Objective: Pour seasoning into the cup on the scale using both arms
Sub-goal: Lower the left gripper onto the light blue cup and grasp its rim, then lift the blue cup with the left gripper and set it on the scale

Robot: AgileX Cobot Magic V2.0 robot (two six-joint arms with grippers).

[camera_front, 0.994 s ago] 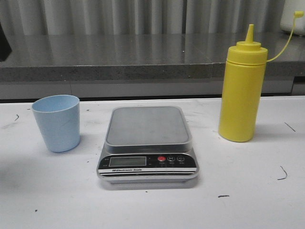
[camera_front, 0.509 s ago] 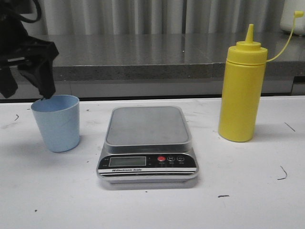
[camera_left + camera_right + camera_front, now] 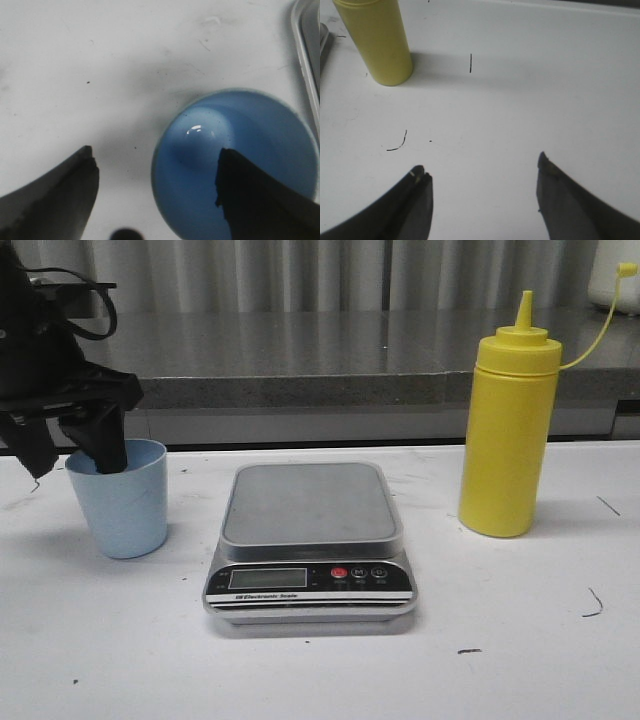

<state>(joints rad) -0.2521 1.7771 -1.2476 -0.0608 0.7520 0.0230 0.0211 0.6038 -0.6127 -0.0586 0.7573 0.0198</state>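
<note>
The pale blue cup [image 3: 122,505] stands on the table left of the scale [image 3: 308,502], whose steel platform is bare. My left gripper [image 3: 68,462] is open over the cup's left rim: one finger [image 3: 105,450] reaches inside the cup, the other hangs outside to its left. In the left wrist view the cup [image 3: 200,155] shows its empty blue inside, and the left gripper [image 3: 156,152] straddles its wall. The yellow seasoning bottle [image 3: 507,430] stands upright right of the scale. My right gripper [image 3: 481,164] is open over bare table, apart from the bottle [image 3: 377,40].
A grey counter ledge [image 3: 300,360] runs along the back of the white table [image 3: 520,660]. The bottle's tethered cap [image 3: 624,272] hangs out to the upper right. The scale's edge [image 3: 323,42] shows beside the bottle in the right wrist view.
My left gripper has come into view from the upper left and dropped onto the cup, one finger now inside the rim. Cup, scale and bottle have not moved.
</note>
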